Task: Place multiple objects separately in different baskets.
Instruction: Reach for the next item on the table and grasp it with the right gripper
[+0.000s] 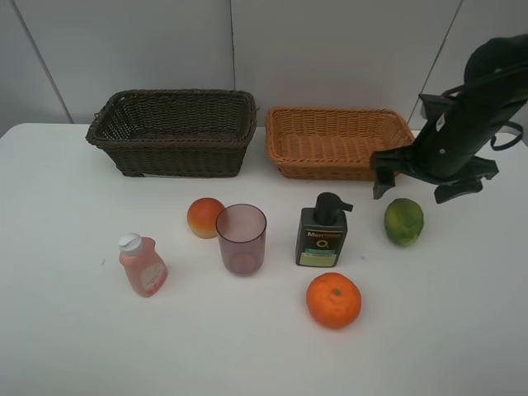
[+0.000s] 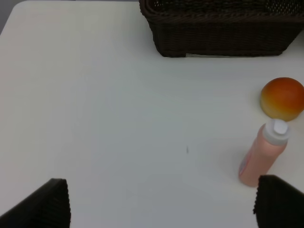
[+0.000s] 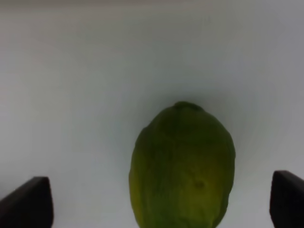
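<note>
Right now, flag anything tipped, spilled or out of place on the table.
Nothing stands out. The pink bottle, purple cup and pump bottle stand upright; the peach, lime and orange rest on the table; nothing has spilled.

Looked down on a flat matte white tabletop (image 1: 66, 346), bare and smooth, rounded at its far left corner. Backed straight onto a pale grey panelled wall (image 1: 330, 49) along the far edge. Split that wall with thin dark seams (image 1: 233, 41), one upright near the middle, others slanting toward either side. Lit softly and evenly from above; left only faint, blurred shadows on the surface. Showed one small dark speck (image 2: 187, 150) on the white.
</note>
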{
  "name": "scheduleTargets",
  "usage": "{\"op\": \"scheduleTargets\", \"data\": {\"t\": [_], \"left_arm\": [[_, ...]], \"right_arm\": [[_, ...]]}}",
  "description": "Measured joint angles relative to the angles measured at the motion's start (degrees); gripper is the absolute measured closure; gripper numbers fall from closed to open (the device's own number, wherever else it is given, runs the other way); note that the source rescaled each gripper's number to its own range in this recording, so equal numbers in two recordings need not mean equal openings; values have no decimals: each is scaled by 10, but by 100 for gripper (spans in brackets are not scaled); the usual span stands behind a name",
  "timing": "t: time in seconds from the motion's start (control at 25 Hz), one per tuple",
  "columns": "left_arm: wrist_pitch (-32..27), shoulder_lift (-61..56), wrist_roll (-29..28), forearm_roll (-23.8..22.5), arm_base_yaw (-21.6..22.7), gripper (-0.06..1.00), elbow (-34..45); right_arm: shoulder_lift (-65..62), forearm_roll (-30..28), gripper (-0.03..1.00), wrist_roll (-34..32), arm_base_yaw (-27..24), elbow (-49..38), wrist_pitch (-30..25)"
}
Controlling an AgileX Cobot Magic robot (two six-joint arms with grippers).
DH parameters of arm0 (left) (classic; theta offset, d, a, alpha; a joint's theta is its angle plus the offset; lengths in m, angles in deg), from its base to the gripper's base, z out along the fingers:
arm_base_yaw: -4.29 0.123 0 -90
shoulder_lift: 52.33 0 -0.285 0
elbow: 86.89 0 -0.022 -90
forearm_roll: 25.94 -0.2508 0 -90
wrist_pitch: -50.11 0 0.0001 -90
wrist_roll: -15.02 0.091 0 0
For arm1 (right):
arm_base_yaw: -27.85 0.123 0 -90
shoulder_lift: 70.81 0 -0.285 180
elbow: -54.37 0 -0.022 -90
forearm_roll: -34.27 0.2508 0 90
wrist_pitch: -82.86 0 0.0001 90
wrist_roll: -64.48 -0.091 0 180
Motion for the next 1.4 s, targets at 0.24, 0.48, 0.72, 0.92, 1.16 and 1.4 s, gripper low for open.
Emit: {"op": "scheduleTargets", "data": {"t": [0.24, 0.48, 0.72, 0.92, 1.16, 1.4], "left_arm": [[0, 0, 0, 0, 0, -6, 0], [0, 0, 0, 0, 0, -6, 0], [0, 0, 0, 0, 0, -6, 0], [0, 0, 0, 0, 0, -6, 0], [0, 0, 0, 0, 0, -6, 0], [0, 0, 0, 0, 0, -6, 0]], "right_arm": [[44, -39, -2, -36, -6, 0, 15], [89, -38, -2, -39, -8, 0, 53], [119, -21, 0, -39, -8, 0, 74], [121, -17, 42, -39, -8, 0, 73], [121, -14, 60, -39, -8, 0, 61], [121, -14, 60, -39, -8, 0, 61]]}}
